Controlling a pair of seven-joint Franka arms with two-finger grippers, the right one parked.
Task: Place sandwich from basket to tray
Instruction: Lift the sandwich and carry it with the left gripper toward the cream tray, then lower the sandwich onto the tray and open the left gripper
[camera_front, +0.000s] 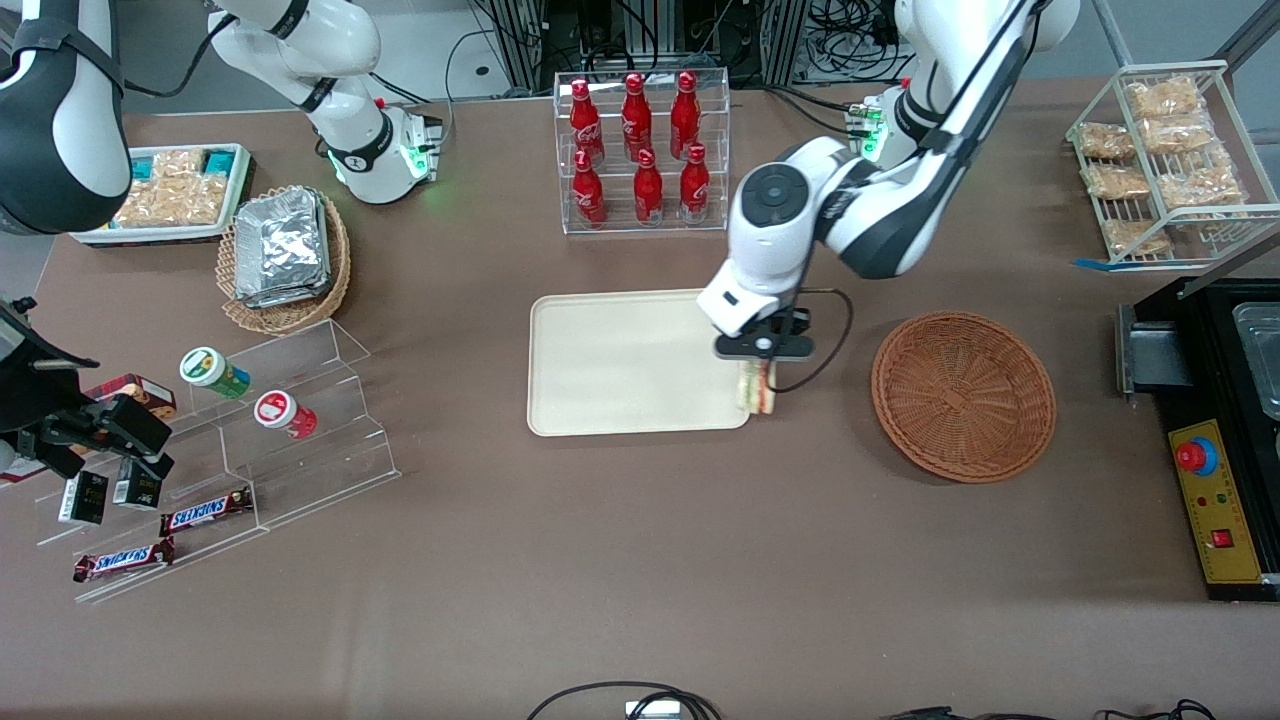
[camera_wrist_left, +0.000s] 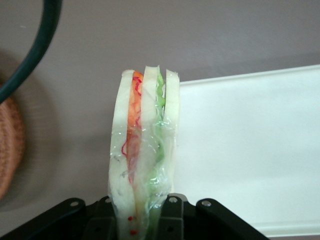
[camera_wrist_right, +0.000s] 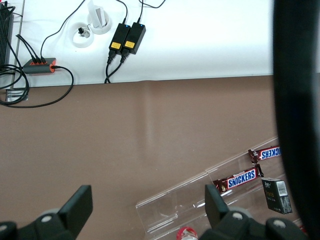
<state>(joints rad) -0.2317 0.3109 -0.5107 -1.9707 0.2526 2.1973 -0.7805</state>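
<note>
Sandwich (camera_wrist_left: 145, 150) in end effector (camera_front: 762, 372) above tray (camera_front: 620, 365)

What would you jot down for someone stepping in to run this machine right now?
Claw: shut on the sandwich, held over the edge of the tray that lies toward the basket.
Basket: holds nothing now, sits on the table beside the tray.
Done: sandwich lifted out of the basket and carried to the tray's edge.
Left: bring it fully over the tray, set it down, open the claw.

cola bottles (camera_front: 640, 150) in clear rack | foil packets (camera_front: 281, 246) in tan basket | Snickers bars (camera_front: 205, 512)
</note>
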